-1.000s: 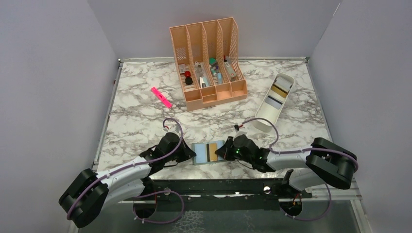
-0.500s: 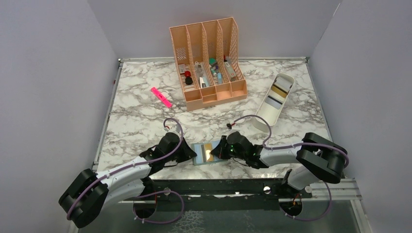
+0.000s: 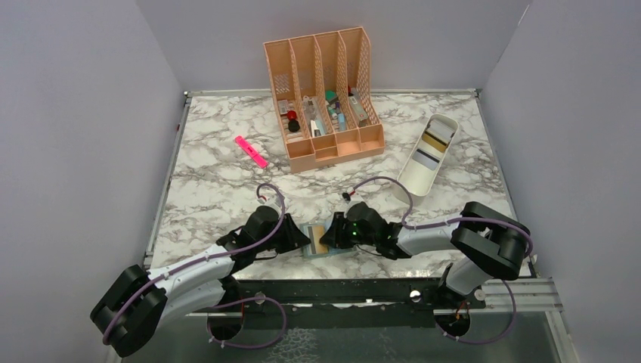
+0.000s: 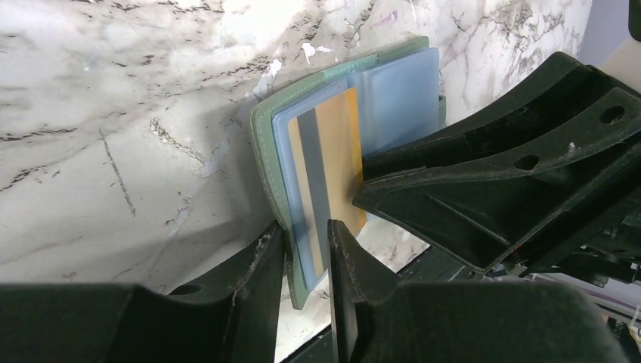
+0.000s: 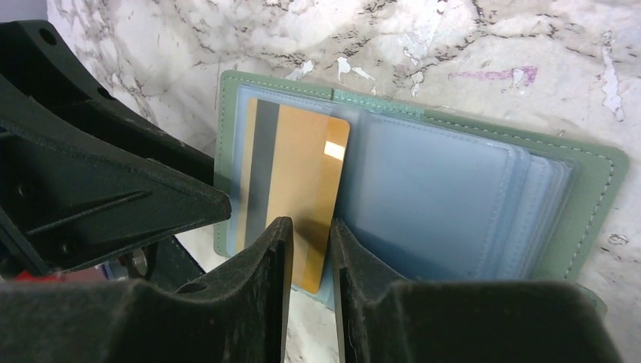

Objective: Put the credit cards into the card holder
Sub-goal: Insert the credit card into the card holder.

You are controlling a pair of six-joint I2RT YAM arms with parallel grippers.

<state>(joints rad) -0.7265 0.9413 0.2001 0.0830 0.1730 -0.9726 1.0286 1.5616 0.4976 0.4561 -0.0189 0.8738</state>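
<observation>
Right gripper: jaws slightly spread, gold card edge loose in the gap. Left gripper straddles the holder; whether it grips, we cannot tell. Holder lies open at desk's near edge. We judge insertion under way, and next the card needs pushing fully home.

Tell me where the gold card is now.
In the top view the gold card lies on the left half of the open card holder, at the near edge of the table, between the left gripper and right gripper.
</observation>
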